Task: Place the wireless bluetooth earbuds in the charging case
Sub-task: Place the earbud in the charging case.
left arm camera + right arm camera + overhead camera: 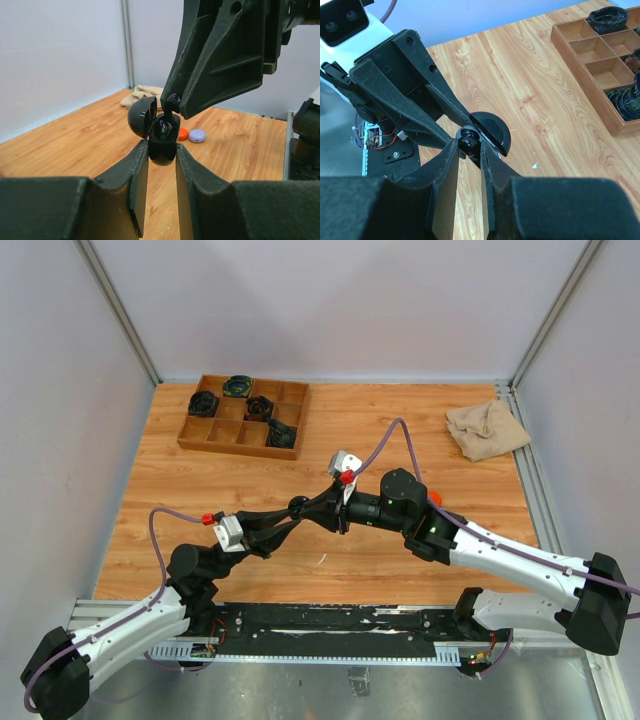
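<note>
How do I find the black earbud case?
Look at the middle of the wooden table, where both arms meet. The left gripper pinches the black case there. Unlike the orange case and lavender case lying nearby, its lid is open.

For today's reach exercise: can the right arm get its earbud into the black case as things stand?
Probably yes: the left end effector holds the case, lid open, and the right end effector holds the earbud at its mouth.

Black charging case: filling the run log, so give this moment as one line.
left gripper: shut on black charging case, lid open | right gripper: shut on black earbud | earbud at case opening, not released
</note>
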### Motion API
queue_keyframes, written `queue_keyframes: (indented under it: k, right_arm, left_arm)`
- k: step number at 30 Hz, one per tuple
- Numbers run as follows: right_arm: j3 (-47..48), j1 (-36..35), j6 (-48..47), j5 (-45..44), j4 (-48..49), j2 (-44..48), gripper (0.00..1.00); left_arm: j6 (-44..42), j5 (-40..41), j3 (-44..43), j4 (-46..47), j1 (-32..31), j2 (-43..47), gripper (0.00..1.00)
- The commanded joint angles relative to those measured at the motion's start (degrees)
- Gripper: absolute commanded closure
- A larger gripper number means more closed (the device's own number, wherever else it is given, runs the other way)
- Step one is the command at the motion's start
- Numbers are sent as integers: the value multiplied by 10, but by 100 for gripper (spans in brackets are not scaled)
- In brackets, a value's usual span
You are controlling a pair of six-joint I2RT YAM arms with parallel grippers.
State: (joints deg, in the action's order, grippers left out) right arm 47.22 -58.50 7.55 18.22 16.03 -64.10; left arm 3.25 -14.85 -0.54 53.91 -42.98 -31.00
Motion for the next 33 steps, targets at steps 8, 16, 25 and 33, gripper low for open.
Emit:
queue_keyframes:
  k: [8,16,25,33]
  right_arm:
    - [-10,-7,1,3,15,0,78]
    - [-4,-7,-4,4,6,-3,64]
    - [2,-7,-30,-21,-21,26,45]
    - [-1,-7,-49,-51,-30,46,30]
  left_arm:
    - [1,10,14,27,-3,7,100]
    - [2,12,13,26,-3,6,100]
    - [3,29,11,19,-3,2,100]
    - [4,36,9,16,-3,0,100]
